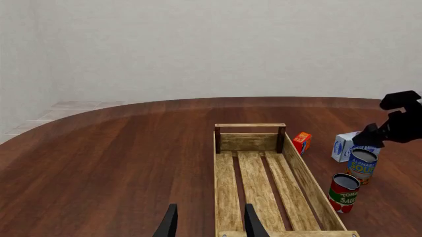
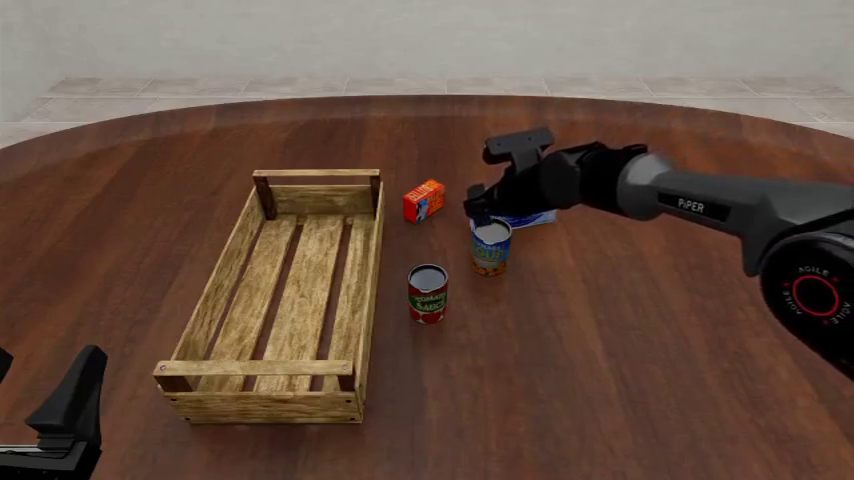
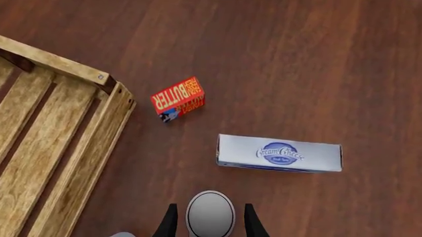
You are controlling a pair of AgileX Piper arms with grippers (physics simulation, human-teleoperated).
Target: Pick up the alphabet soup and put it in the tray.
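Right gripper (image 3: 209, 219) is poised directly above the alphabet soup can (image 2: 490, 248); in the right wrist view the can's silver-grey top sits centred between the two dark fingers (image 3: 169, 222), which stand spread wider than the can, with a gap on each side. Not yet gripping, as far as I can judge. The front view shows the right arm reaching in from the right, gripper over the can top.

Alphabet soup stands upright on the table, to the right of the tray (image 2: 219, 300) and well apart from it. Tomato sauce can (image 2: 427, 293) stands near it, to the near-left. Cream cheese box (image 3: 279, 153) lies just beyond the soup can on the far side. Butter box (image 2: 423, 200) lies close to the tray's far right corner.

Left gripper (image 1: 209, 222): fingers apart, nothing between them, hanging by the tray's near end, idle.

Step in hand: descent and grasp. Notes for doing it well:
- Keep the can centred between the fingers while lowering, so that neither fingertip lands on the rim.
- Go down far enough to take the label body, not only the top lip; a high hold on a smooth cylinder will likely slip or tilt.
- Watch the cream cheese box on the far side and the tomato sauce can on the near-left, and avoid nudging either.
- Close squarely, lift straight up until clear of the neighbours, then carry left over the tray's right plank wall.

Tray is empty, slats bare.
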